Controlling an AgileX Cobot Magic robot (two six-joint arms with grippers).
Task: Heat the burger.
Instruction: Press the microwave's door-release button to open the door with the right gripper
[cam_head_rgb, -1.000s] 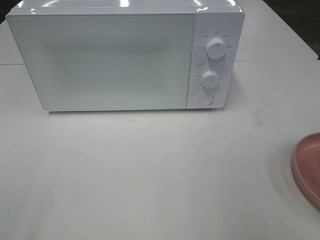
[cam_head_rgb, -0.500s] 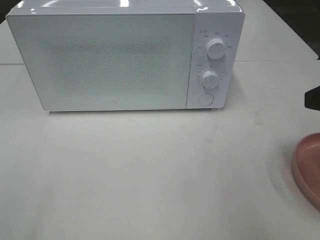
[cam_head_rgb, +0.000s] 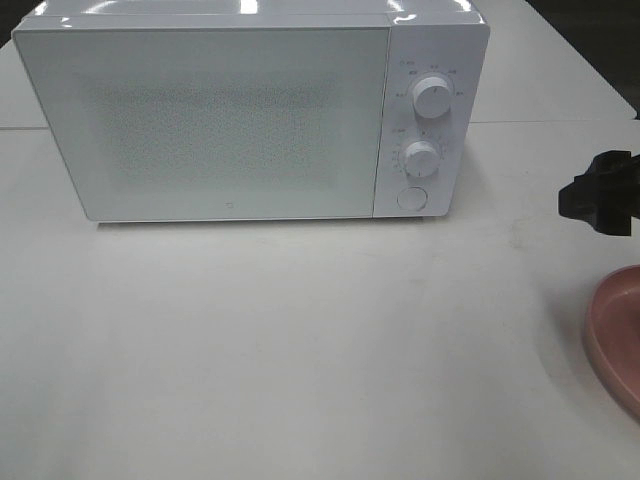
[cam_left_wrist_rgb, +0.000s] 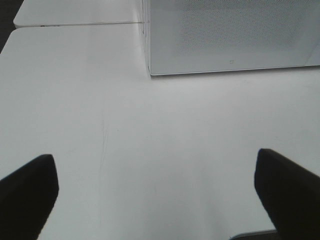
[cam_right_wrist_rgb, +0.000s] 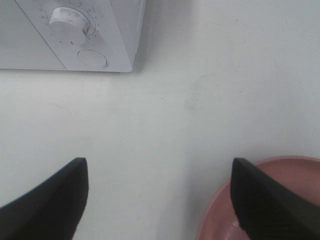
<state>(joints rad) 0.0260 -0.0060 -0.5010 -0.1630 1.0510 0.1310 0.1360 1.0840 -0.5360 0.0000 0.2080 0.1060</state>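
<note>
The burger is out of view in every frame. A white microwave (cam_head_rgb: 205, 120) stands at the back of the table with its door closed; it also shows in the left wrist view (cam_left_wrist_rgb: 225, 35) and the right wrist view (cam_right_wrist_rgb: 65, 35). My right gripper (cam_head_rgb: 588, 195) hangs at the right edge, above the table, between the microwave's control panel and a pink plate (cam_head_rgb: 618, 335). Its jaws (cam_right_wrist_rgb: 160, 210) stand open and hold nothing. My left gripper (cam_left_wrist_rgb: 157, 195) is open over bare table in front of the microwave's left corner.
The control panel carries two white knobs (cam_head_rgb: 431, 96) (cam_head_rgb: 421, 158) and a round button (cam_head_rgb: 411, 198). What shows of the pink plate (cam_right_wrist_rgb: 295, 172) is bare, under the right finger. A seam between two tabletops (cam_left_wrist_rgb: 75, 24) runs behind the microwave.
The right gripper has come into the high view from the right edge and moved left. The microwave and plate have not moved.
</note>
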